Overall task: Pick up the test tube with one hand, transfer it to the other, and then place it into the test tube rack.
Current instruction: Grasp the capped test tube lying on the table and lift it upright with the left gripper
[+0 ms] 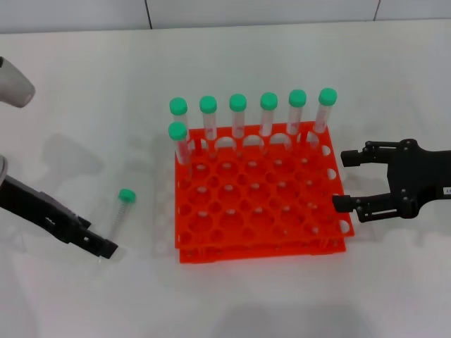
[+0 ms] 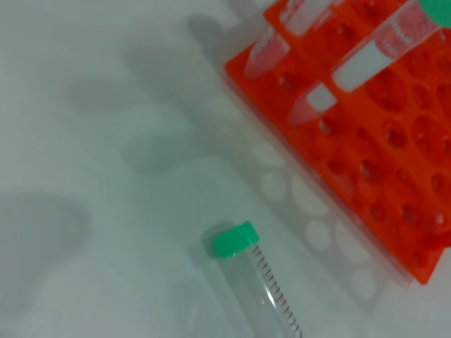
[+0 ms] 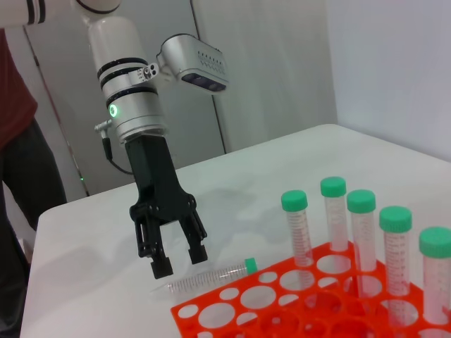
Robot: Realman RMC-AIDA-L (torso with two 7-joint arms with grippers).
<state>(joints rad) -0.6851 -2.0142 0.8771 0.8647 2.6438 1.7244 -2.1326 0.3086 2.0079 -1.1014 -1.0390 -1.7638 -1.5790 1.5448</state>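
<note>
I see slim clear plastic test tube w/ green cap [image 1: 121, 211] lying on white table [image 1: 84, 127], left of orange-red plastic rack [image 1: 262, 211], my unlabelled black L gripper [image 3: 177, 259] open over its tip end, white-labelled black R gripper [image 1: 341, 180] open beside rack's right edge

The head view looks from high above, forward and down, over the whole white bench [image 1: 84, 84]; the left wrist view sits very near the bench, facing down on the lying test tube [image 2: 257, 282] and one corner of the test tube rack [image 2: 380, 169]; the right wrist view looks low across the rack toward the left pincer [image 3: 180, 259]; all three views share tube and rack.
</note>
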